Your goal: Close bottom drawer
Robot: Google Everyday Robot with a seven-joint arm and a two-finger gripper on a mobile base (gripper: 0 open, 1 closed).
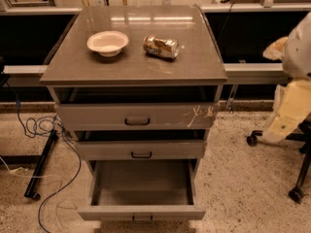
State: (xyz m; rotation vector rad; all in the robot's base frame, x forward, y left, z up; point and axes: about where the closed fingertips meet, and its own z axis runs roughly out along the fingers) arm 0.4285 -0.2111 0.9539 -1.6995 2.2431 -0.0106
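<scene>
The bottom drawer [141,211] of the grey metal cabinet [131,64] is pulled far out. Its deep box is empty and its small dark handle [142,218] sits at the lower edge of the view. The plain middle drawer [141,150] and the top drawer [136,116], which has white scratches, each stand slightly out. White and cream parts of my arm [291,81] show at the right edge, away from the cabinet. The gripper itself is in view there.
A white bowl [108,42] and a crushed can [161,46] lie on the cabinet top. Cables [46,130] and a black stand leg [41,166] lie on the floor at the left. Chair wheels [296,194] stand at the right.
</scene>
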